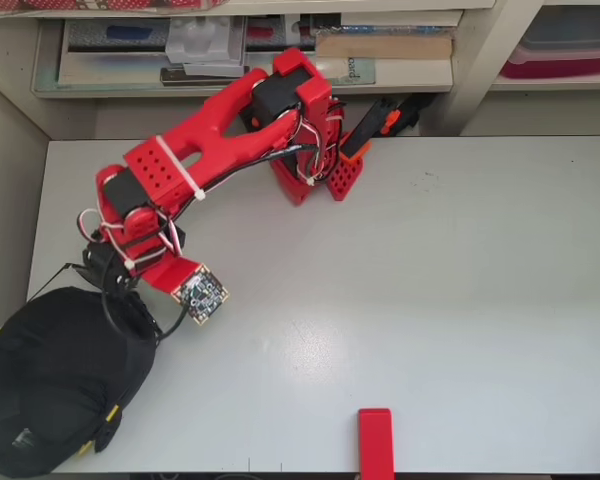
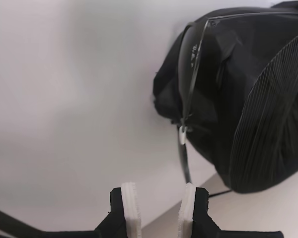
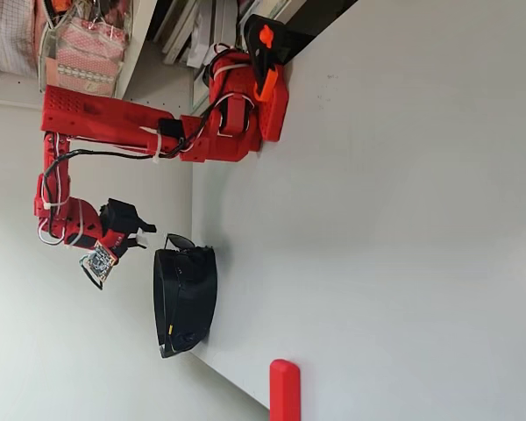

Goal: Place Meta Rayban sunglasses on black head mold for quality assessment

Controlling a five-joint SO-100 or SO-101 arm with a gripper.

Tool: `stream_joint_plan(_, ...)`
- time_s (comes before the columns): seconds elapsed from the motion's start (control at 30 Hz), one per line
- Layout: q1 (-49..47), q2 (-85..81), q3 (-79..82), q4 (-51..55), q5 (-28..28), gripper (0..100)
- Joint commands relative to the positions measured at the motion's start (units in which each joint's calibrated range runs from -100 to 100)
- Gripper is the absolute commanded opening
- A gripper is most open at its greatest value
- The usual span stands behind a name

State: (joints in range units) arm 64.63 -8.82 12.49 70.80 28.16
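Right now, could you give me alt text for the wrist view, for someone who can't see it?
Thin black wire-frame sunglasses sit on a large ribbed matte-black head mold at right. The robot's hand, white-padded fingers apart and empty, shows at the bottom edge over a pale table.

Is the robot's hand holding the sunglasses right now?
No. In the wrist view the hand is open with nothing between its fingers, and the sunglasses sit on the head mold.

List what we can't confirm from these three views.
- Gripper in the overhead view: hidden under the arm's wrist.
- Sunglasses seating: wrist view shows only one lens edge and a temple; black on black elsewhere.
- Head mold: cut off at the overhead view's left and bottom edges.
- Red block: cut off at the bottom edge.
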Motion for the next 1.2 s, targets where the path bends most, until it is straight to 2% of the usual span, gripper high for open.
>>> stream_joint_plan(0.0,0.88,-6.66,-5.4,5.4,-5.1,48)
stream_joint_plan(0.17,0.44,-6.32,-5.76,5.57,-14.31,48)
stream_joint_plan(0.33,0.79,-5.81,-5.4,5.57,-29.66,48)
stream_joint_plan(0.5,-4.06,-6.23,-5.12,5.66,-43.16,50)
stream_joint_plan(0.67,-3.44,-5.81,-4.03,4.54,-51.99,50)
stream_joint_plan(1.03,-2.12,-5.22,0.61,2.37,-54.86,51)
stream_joint_plan(1.1,-1.77,-3.7,1.79,0.12,-55.38,59)
stream_joint_plan(1.17,-1.77,-1.59,2.16,-1.52,-55.5,74)
